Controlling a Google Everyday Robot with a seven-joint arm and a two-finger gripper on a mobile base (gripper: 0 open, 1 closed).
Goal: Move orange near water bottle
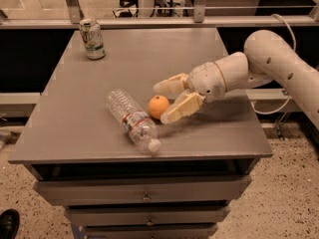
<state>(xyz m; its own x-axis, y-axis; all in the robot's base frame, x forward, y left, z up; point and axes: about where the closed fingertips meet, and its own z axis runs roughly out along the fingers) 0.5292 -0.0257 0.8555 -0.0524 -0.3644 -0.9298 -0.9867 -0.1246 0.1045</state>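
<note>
orange [159, 106] between spread fingers [182, 107] of hand [161, 103]

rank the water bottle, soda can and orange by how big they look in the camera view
1. water bottle, lying near the front edge, clearly largest
2. soda can, at the far back corner, so shrunk by distance
3. orange, smallest, on the table between the open tool's fingers
</note>
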